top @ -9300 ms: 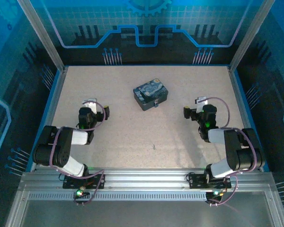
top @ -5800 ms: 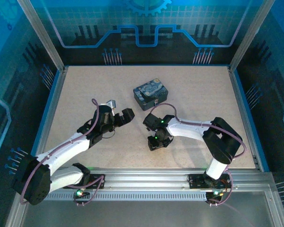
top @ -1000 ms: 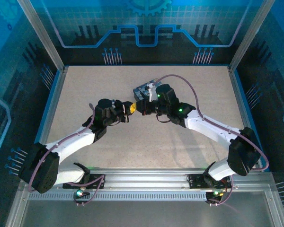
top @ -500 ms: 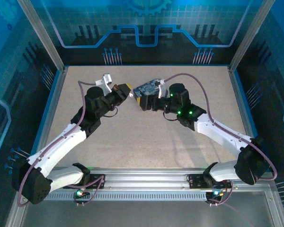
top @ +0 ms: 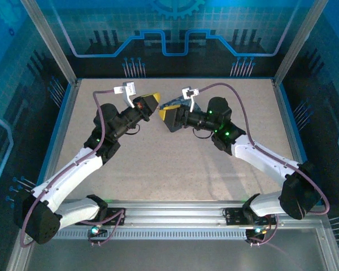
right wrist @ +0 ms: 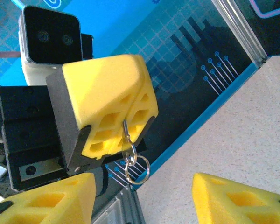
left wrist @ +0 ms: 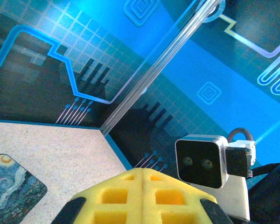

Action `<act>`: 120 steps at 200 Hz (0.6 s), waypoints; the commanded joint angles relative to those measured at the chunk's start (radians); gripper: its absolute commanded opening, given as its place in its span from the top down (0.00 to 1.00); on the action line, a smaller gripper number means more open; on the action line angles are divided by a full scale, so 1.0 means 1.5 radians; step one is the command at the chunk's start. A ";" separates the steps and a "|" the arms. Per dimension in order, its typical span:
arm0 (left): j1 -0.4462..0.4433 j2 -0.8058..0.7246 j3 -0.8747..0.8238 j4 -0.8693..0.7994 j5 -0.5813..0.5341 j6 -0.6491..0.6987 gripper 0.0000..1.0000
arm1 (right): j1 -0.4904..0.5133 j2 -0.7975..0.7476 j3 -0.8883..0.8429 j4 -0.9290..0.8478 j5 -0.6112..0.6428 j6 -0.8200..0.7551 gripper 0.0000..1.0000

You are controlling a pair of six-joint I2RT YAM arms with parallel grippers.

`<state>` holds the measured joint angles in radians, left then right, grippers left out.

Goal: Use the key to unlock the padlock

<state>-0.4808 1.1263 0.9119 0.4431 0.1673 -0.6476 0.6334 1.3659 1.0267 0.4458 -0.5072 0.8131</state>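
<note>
The key point(right wrist: 126, 131) is a slim metal shaft with two small rings point(right wrist: 138, 169) dangling from it. My left gripper point(right wrist: 130, 114) is shut on it, and its yellow foam pads pinch the shaft at their tips. It is raised off the table at the back centre point(top: 151, 102), and the pads meet in the left wrist view point(left wrist: 143, 186). Facing it, my right gripper point(right wrist: 144, 198) point(top: 170, 116) is open with nothing between its fingers, just below the rings; the top view has it close to the right of the left gripper. The padlock is hidden.
A dark-blue tin with a starry print lies on the table point(left wrist: 60, 144), its corner point(left wrist: 11, 186) visible below the left gripper. Glass walls and an aluminium corner post point(left wrist: 158, 65) stand close behind. The table's blue edge point(right wrist: 214, 100) runs past the key.
My right gripper has gone from fully open to half open. Both grippers have lifted and moved toward the back of the table; the left one has shut.
</note>
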 commanded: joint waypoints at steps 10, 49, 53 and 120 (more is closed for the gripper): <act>-0.005 0.008 -0.009 0.054 0.024 -0.008 1.00 | -0.008 0.014 0.010 0.049 -0.017 0.024 0.45; -0.005 0.009 -0.011 0.052 0.023 -0.010 1.00 | -0.010 0.024 0.022 0.057 -0.016 0.039 0.52; -0.005 0.008 -0.012 0.052 0.024 -0.012 1.00 | -0.010 0.025 0.023 0.057 -0.016 0.039 0.52; -0.004 0.008 -0.012 0.053 0.029 -0.016 1.00 | -0.012 0.031 0.033 0.058 -0.016 0.048 0.60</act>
<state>-0.4808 1.1381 0.9115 0.4778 0.1818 -0.6556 0.6270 1.4033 1.0370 0.4953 -0.5171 0.8764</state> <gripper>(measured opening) 0.066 0.414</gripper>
